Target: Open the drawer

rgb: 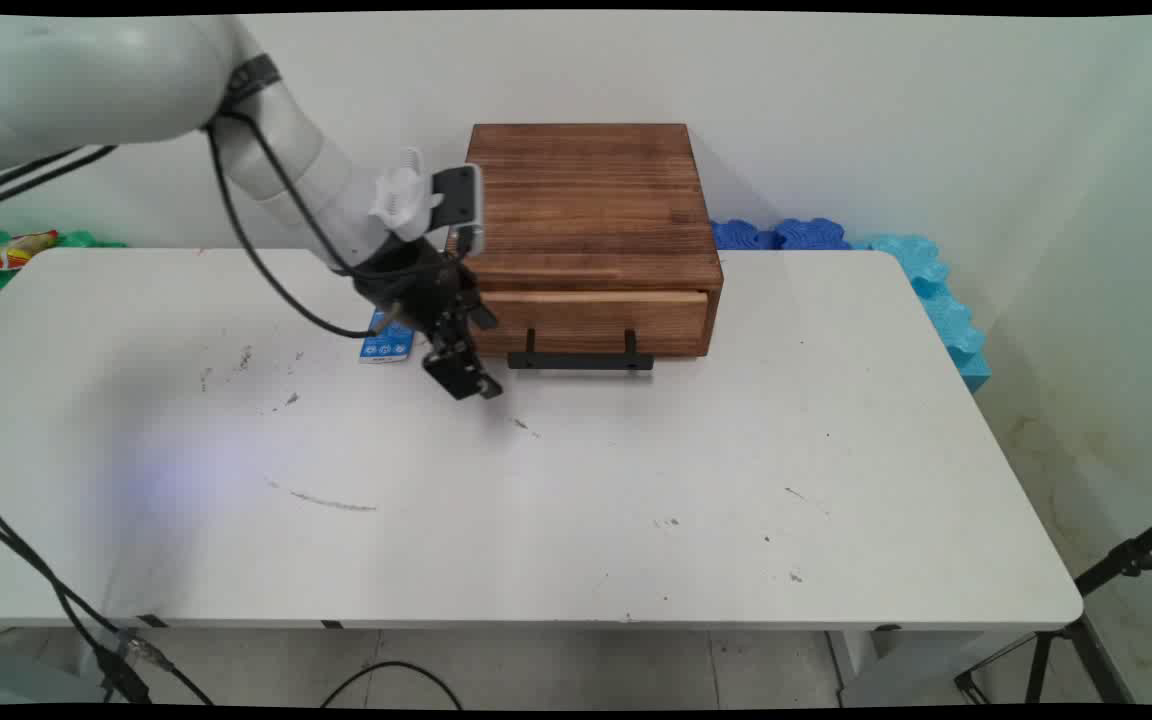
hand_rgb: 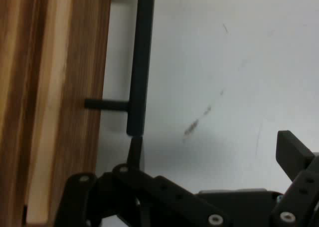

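Bench: white bench [rgb: 576, 500] carried a wooden drawer box [rgb: 591, 215] against the wall.
Gripper: our gripper [rgb: 466, 385] hung open, empty, just left of the black handle [rgb: 581, 362].
Handle: we judged a square approach best.
Behind: blue packet [rgb: 386, 343].

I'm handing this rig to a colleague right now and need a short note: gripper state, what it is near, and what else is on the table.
Gripper: empty, low over the white table, just off the left end of the drawer's black handle. In the hand view one finger stands far from the other side's linkage, so the jaws look open; nothing lies between them.

Wooden drawer box: at the table's far side, drawer shut, handle untouched.

Small blue card: flat on the table behind the gripper, left of the box, partly hidden by the hand.

Nothing is held or moved yet.
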Robot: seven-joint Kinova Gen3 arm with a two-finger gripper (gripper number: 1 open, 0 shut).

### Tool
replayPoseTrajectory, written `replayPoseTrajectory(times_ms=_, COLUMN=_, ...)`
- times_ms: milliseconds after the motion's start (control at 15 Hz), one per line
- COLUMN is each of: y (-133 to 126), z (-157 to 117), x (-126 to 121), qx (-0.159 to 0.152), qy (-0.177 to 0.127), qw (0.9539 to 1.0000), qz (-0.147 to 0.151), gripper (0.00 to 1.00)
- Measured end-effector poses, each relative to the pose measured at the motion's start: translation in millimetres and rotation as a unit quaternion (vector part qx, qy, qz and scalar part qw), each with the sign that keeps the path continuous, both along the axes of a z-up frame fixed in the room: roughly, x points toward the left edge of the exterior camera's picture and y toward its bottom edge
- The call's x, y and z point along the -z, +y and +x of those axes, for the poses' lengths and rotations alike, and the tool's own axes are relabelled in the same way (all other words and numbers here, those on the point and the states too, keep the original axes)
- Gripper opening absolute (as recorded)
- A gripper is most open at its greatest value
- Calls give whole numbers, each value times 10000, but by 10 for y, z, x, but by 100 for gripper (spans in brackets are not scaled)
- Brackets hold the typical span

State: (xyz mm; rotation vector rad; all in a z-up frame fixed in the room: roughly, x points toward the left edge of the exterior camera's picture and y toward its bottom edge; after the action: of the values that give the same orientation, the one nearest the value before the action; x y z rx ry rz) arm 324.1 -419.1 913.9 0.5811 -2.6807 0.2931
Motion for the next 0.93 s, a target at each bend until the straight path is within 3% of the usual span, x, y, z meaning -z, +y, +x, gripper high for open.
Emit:
replayPoseTrajectory(times_ms=400, y=-219, z=-366, x=95, qx=-38, qy=-11, qw=9999, qz=-134, gripper=100)
replayPoseTrajectory(times_ms=933, y=-440, z=-632, x=340, qx=33, qy=-63, qw=9998, qz=-202, gripper=100)
